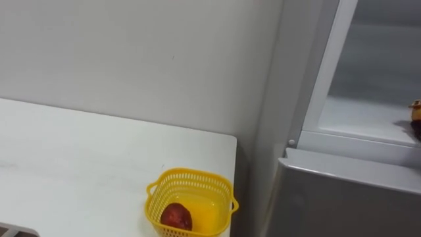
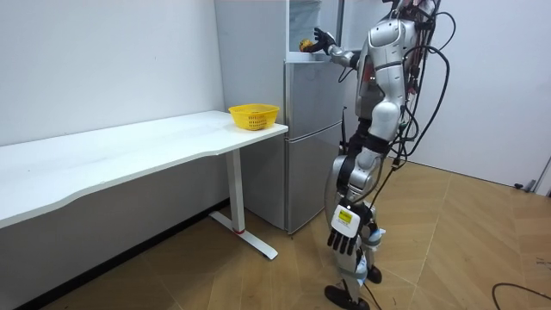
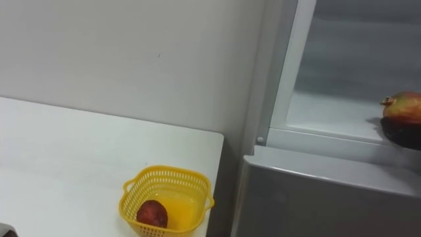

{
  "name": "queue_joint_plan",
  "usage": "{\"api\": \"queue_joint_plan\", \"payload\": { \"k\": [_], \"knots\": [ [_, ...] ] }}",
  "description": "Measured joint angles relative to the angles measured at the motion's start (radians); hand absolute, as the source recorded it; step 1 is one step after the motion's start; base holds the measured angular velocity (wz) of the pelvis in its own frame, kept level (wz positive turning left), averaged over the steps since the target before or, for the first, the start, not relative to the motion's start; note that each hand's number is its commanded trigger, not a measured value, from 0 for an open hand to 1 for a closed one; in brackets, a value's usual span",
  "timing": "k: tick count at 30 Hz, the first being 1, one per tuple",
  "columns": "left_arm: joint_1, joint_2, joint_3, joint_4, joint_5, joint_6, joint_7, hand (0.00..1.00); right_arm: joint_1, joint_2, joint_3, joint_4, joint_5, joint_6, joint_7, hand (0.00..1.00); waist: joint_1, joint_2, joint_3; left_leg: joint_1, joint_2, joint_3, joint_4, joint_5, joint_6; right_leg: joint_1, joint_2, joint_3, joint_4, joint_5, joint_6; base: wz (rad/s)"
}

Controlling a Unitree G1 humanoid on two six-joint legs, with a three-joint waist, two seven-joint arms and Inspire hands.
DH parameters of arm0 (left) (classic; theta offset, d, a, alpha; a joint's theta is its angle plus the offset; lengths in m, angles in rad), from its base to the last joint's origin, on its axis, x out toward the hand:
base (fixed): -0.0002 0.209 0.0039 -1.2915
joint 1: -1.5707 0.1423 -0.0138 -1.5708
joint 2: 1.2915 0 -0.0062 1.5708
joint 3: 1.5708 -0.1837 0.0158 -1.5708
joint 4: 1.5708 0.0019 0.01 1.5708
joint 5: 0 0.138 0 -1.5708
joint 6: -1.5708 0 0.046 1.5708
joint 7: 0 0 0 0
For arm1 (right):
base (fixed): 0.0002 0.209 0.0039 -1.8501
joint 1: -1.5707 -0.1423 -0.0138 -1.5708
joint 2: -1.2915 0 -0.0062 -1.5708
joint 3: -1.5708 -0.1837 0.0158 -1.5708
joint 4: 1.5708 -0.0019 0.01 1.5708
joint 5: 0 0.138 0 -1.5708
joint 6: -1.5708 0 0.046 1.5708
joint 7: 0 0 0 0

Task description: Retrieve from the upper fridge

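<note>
Okay, fruit (image 3: pixel 402 105) at 3 o'clock, at upper fridge shelf (image 3: pixel 329 113); right hand (image 2: pixel 322 39) at it, still open. Left hand (image 2: pixel 344 244) hangs loose-fingered. Likely light, firm, slick: I'd cup its middle.

Nothing legible anywhere. Just above the fingers (image 2: pixel 343 248) of the lowered left hand (image 2: pixel 344 238), a small pale tag (image 2: pixel 345 217), its print too small to make out.
</note>
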Motion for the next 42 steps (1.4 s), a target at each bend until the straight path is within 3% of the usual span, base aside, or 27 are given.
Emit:
{"api": "queue_joint_plan", "payload": {
  "k": [6, 11, 18, 26, 39, 42],
  "knots": [
    [0.001, 0.001, 0.0, -0.005, 0.001, 0.008, -0.009, 0.0, 0.0, -0.002, 0.0, 0.012, 0.001, 0.01, 0.021, 0.0, 0.004, 0.002, -0.0014, -0.006, 0.0, 0.001, -0.001, 0.0, 0.0, -0.003, 0.0, 0.0, -0.001, 0.0, 0.0, 0.0],
    [0.002, 0.002, 0.002, -0.019, 0.0, 0.013, -0.033, 0.0, 0.0, -0.014, 0.0, 0.04, 0.057, 0.009, 0.068, 0.0, 0.005, 0.001, -0.0117, -0.001, 0.0, 0.0, 0.0, 0.0, 0.0, -0.002, 0.0, 0.001, -0.001, 0.0, 0.0, 0.0],
    [0.004, 0.002, 0.021, -0.025, 0.0, 0.014, -0.047, 0.0, 0.0, -0.037, 0.002, 0.049, 0.145, 0.022, 0.155, 0.0, 0.005, 0.004, -0.0098, 0.002, 0.001, -0.002, -0.001, 0.0, 0.0, 0.002, 0.001, 0.0, -0.001, 0.001, -0.002, 0.0],
    [0.026, 0.002, 0.026, -0.026, 0.0, 0.019, -0.051, 0.0, -0.046, -0.051, 0.004, 0.117, 0.152, 0.023, 0.226, 0.0, 0.004, 0.002, 0.0013, 0.002, 0.001, -0.002, -0.001, 0.0, 0.0, 0.015, 0.001, 0.002, -0.005, 0.001, -0.002, 0.0],
    [0.024, 0.004, 0.039, -0.03, 0.0, 0.036, -0.049, 0.0, -0.065, -0.068, 0.007, 0.171, 0.186, 0.038, 0.295, 0.0, -0.001, -0.018, 0.0002, 0.004, 0.001, 0.0, -0.002, 0.0, 0.0, 0.015, 0.005, 0.005, -0.02, 0.007, 0.0, 0.0],
    [0.025, 0.004, 0.04, -0.032, 0.0, 0.036, -0.051, 0.0, -0.093, -0.077, 0.023, 0.212, 0.183, 0.055, 0.315, 0.0, -0.001, -0.023, -0.0053, 0.003, 0.001, 0.0, -0.009, 0.0, 0.0, 0.009, 0.005, 0.008, -0.018, 0.008, -0.001, -0.02]
  ]
}}
